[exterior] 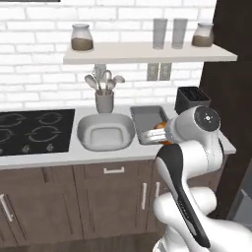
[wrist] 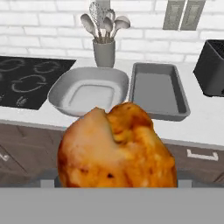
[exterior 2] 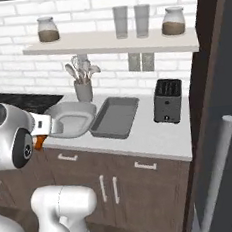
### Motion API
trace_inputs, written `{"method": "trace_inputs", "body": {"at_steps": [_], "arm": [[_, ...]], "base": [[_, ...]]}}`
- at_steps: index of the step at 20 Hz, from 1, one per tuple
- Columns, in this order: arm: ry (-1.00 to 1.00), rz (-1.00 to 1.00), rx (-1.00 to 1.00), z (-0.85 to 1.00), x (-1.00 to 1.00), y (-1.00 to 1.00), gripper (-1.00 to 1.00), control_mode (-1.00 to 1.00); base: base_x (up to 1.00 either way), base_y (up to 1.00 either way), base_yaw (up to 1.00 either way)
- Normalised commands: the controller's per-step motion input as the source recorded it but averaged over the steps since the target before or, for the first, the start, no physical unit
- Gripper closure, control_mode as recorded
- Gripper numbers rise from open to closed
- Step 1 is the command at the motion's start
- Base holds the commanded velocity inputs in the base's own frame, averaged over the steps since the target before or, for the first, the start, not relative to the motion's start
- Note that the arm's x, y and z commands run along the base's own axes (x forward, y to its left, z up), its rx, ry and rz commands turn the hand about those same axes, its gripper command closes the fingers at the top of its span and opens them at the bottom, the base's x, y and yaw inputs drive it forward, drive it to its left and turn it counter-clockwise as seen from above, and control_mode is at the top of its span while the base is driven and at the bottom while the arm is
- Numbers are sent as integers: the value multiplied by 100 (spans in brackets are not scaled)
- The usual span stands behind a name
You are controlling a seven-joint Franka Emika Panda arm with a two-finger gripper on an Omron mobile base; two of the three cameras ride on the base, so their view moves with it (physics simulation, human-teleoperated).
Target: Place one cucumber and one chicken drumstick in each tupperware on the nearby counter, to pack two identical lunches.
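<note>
Now the drumstick [wrist: 117, 146] sits gripped in the gripper [wrist: 117, 186], jaws wide round its bulbous end, glossy, mottled orange; it hangs in front of the counter [wrist: 205, 127], short of the edge; ahead lie both tupperware, the rounded pale basin [wrist: 89, 92] slightly left, the flat-rimmed grey tray [wrist: 159, 89] right, side by side, both bare.
</note>
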Motion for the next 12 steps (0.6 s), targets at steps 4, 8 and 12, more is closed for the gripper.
{"method": "trace_inputs", "body": {"at_steps": [4,8,12], "arm": [[0,0,0,0,0,0,100,100],[0,0,0,0,0,0,100,100],[12,-25,0,-74,88,37,100,-100]], "base": [[99,97,-54],[95,58,-38],[0,0,0]]}}
